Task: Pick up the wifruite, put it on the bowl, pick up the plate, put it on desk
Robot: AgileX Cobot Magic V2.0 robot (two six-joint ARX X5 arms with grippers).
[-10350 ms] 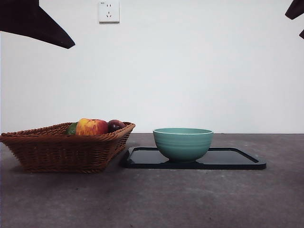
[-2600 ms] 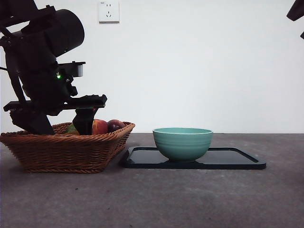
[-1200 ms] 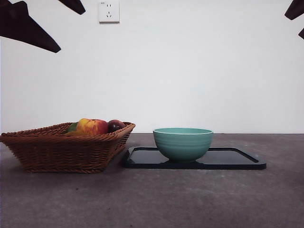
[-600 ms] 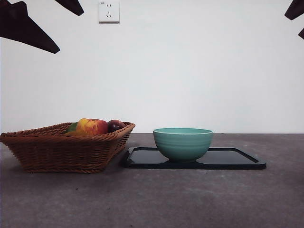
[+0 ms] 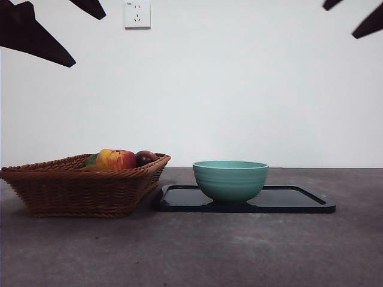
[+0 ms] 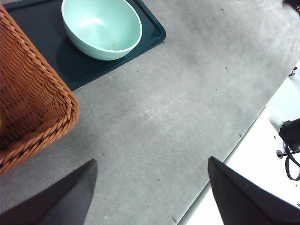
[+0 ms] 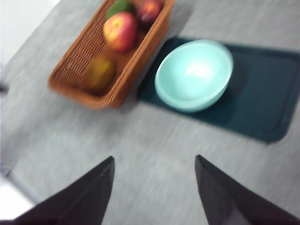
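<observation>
Swung the right pincer (image 7: 153, 158) inward from its corner, spread and empty, with the left pincer (image 6: 152, 160) spread wider and empty above the worktop (image 6: 154, 108), left the kiwifruit (image 7: 99, 72) lying in the wicker basket (image 7: 136, 70) and the mint-green bowl (image 7: 194, 75) bare, so started nothing yet.

bowl (image 5: 230, 179) mint green, ridged | basket (image 5: 78, 188) brown wicker | tray (image 5: 299, 200) black | desk (image 5: 239, 251) mottled grey
</observation>
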